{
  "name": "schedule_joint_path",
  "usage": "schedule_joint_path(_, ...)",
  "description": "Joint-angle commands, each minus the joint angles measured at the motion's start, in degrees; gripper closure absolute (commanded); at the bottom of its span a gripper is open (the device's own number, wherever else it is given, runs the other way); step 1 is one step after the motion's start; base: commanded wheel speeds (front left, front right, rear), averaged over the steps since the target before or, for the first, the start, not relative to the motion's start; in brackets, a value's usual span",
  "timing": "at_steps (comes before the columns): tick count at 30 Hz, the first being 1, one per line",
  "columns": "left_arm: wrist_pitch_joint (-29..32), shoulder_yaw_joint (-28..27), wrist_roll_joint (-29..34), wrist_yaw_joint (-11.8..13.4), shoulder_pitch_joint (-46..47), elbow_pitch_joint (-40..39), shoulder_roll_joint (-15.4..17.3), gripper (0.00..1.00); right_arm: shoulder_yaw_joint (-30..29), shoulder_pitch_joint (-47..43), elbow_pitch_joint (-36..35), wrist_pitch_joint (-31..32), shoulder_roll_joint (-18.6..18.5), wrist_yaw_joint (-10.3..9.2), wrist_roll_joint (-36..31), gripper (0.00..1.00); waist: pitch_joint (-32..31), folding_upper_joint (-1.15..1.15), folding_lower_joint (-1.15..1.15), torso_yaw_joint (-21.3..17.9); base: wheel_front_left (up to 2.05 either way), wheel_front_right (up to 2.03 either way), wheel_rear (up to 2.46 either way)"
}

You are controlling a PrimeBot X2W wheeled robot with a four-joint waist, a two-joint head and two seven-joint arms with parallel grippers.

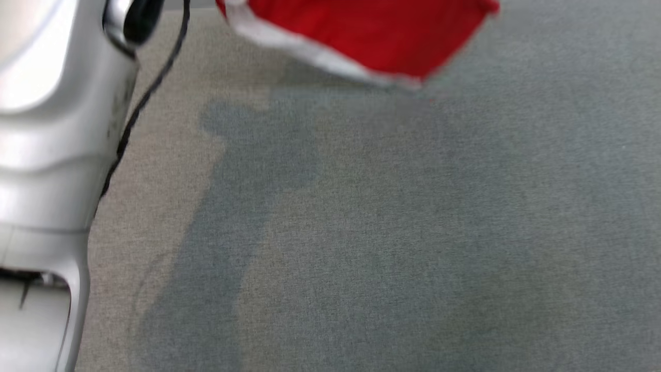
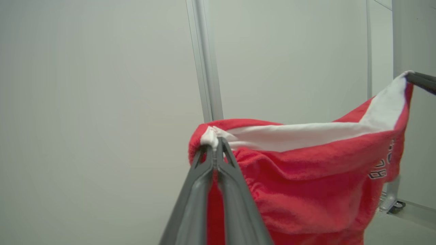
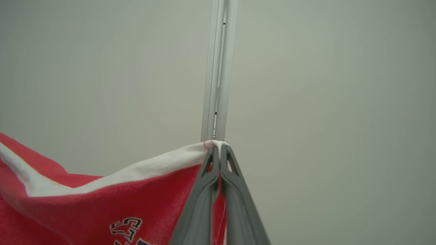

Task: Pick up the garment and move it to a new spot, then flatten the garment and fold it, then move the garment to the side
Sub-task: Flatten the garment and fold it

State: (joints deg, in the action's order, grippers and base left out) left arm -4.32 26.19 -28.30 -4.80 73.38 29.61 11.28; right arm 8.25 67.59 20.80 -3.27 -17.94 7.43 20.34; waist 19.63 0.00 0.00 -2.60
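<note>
Head view, red garment with white band hanging at the top above a grey surface, pale forearm at left, left wrist view, left end effector pinching the garment's white hem, right wrist view, right end effector pinching its other corner.

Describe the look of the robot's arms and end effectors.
The left end effector and right end effector each have two long, dark grey fingers tapering to thin tips, with slim cut-outs near them. The left arm has a glossy silver-white moulded shell, with a black cable alongside.
</note>
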Motion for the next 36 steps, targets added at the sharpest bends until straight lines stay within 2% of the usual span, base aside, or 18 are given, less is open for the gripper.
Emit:
schedule_joint_path(1, -1.4, -0.1, 0.2, -0.4, 2.6, 2.6, -0.6, 1.00, 0.5, 2.6, 2.4, -1.3, 0.2, 0.11, 0.3, 1.00, 1.7, 0.00, 0.00, 0.6, 0.00, 0.00, 0.00)
schedule_joint_path(4, -5.5, 0.1, 0.2, -1.2, 8.7, 11.6, -2.7, 1.00, 1.9, 9.5, 12.1, -4.6, 1.4, 0.08, 1.2, 1.00, 3.4, 0.00, 0.00, 0.8, 0.00, 0.00, 0.00)
schedule_joint_path(8, -5.9, 0.6, -1.9, -2.0, 10.2, 21.1, -4.9, 1.00, 3.6, 12.6, 22.7, -6.2, 3.9, 0.08, 2.2, 1.00, 4.7, 0.00, 0.00, 0.7, 0.00, 0.00, 0.00)
schedule_joint_path(14, -5.7, 1.3, -6.9, -2.7, 5.9, 32.2, -7.2, 1.00, 7.2, 10.6, 35.7, -7.7, 7.6, 0.07, 4.8, 1.00, 6.9, 0.00, 0.00, 0.2, 0.00, 0.00, 0.00)
schedule_joint_path(18, -6.0, 2.8, -10.8, -2.7, 0.9, 34.7, -7.9, 1.00, 10.1, 7.6, 40.7, -8.6, 9.5, 0.08, 6.9, 1.00, 8.3, 0.00, 0.00, -0.5, 0.00, 0.00, 0.00)
schedule_joint_path(23, -7.5, 4.8, -15.9, -2.7, -7.8, 34.9, -8.0, 1.00, 14.7, 0.6, 42.9, -10.0, 10.2, 0.07, 10.0, 1.00, 9.2, 0.00, 0.00, -0.8, 0.00, 0.00, 0.00)
schedule_joint_path(27, -8.6, 5.9, -18.2, -2.7, -12.4, 34.3, -8.1, 1.00, 16.6, -3.8, 42.0, -11.1, 9.9, 0.07, 12.5, 1.00, 9.0, 0.00, 0.00, -0.7, 0.00, 0.00, 0.00)
schedule_joint_path(33, -10.5, 7.9, -20.1, -2.7, -20.0, 32.4, -7.3, 1.00, 19.0, -12.8, 37.3, -12.0, 7.9, 0.07, 17.1, 1.00, 6.7, 0.00, 0.00, -0.2, 0.00, 0.00, 0.00)
schedule_joint_path(36, -10.8, 8.2, -19.4, -2.7, -22.9, 30.3, -6.1, 1.00, 18.7, -17.4, 32.5, -12.0, 6.5, 0.07, 17.9, 1.00, 5.1, 0.00, 0.00, -0.2, 0.00, 0.00, 0.00)
